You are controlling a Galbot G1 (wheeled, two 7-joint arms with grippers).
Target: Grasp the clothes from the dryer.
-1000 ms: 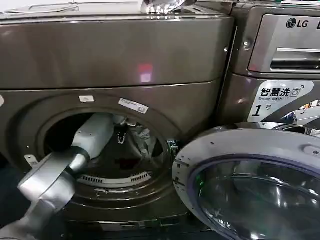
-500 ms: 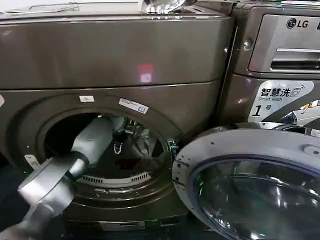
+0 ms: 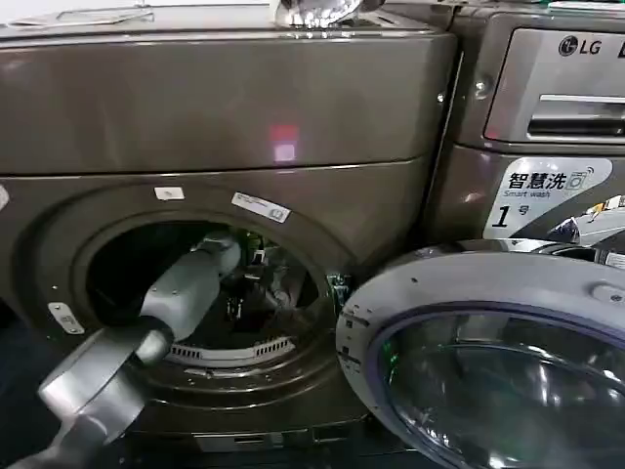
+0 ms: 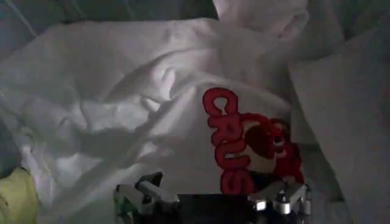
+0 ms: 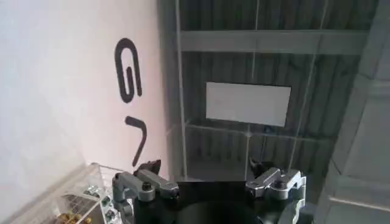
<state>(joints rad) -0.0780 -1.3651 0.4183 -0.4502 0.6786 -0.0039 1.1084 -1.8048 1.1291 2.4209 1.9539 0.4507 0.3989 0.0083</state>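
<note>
Two garments lie heaped in the drum: a pale grey-white one (image 4: pixel 152 103) with red printed lettering, spread wide and creased, and a lime-green one (image 4: pixel 15 201) showing as a small patch at its edge. Both are the clothes, not yet lifted out.

Dryer (image 3: pixel 225 107): bronze-brown, porthole open, door (image 3: pixel 488 362) swung aside toward the robot's right, which leaves the opening free for an arm coming in from the left.

Left arm reaches through the porthole at a slant, forearm angled up and inward so the wrist clears the lower rim. Left gripper (image 4: pixel 210 204) sits deep in the drum, pointed at the white fabric. Fingers spread wide, one tip (image 4: pixel 143 192) over plain white cloth, the other over the print's lower edge, nothing between them. No grip on cloth as seen. Judgement: a pre-grasp pose, jaws kept apart to straddle a fold of loose fabric.

Right gripper (image 5: pixel 207 182): away from the dryer, facing a pale wall with dark lettering and a grey panelled structure. Fingers well apart, empty. Appears parked, out of the left arm's way.

Judgement on next move: short advance into the cloth, then close. Soft, slack fabric will bunch; a shallow pinch may catch the white garment alone and leave the green one behind.
</note>
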